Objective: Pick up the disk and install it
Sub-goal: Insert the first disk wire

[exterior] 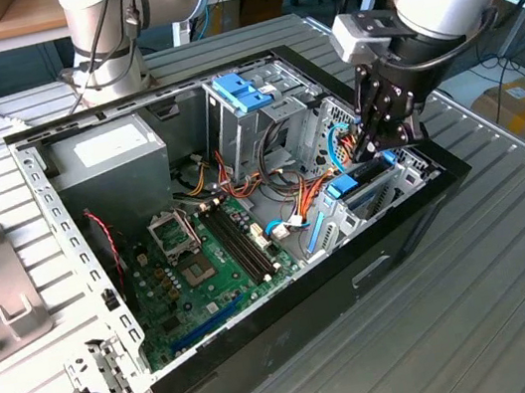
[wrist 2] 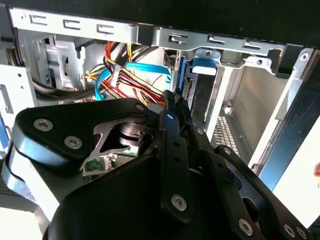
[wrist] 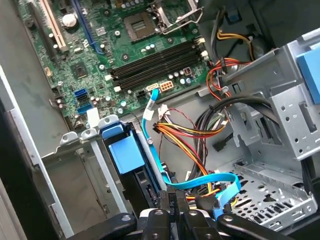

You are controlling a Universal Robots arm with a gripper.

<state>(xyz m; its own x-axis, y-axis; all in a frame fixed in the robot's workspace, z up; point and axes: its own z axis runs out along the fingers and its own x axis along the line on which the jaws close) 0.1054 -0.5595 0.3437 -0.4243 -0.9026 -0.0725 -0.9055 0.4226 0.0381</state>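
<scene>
Exterior view: the open computer case (exterior: 272,376) lies on a ribbed metal table (exterior: 485,321), and the arm reaches in at the end toward the exterior view's right, with the gripper (exterior: 372,143) low among the wiring just above the drive cage (exterior: 396,179). The disk (exterior: 343,186) sits upright in that cage, its blue tab showing beside the gripper's tip; in the first wrist view the disk (wrist: 127,155) stands in its bay between grey metal walls, dark body below the blue tab. In both wrist views the black fingers (wrist: 167,200) lie close together with no visible gap, near the disk's edge, though I cannot tell whether they touch it. A flat blue ribbon cable (wrist: 210,181) and a bundle of red, yellow and orange wires (wrist: 187,132) crowd right against the fingers. Farther in lie the green motherboard (exterior: 204,267), the grey power supply (exterior: 105,157) and a paler blue bracket (exterior: 243,91) atop the upper cage.
</scene>
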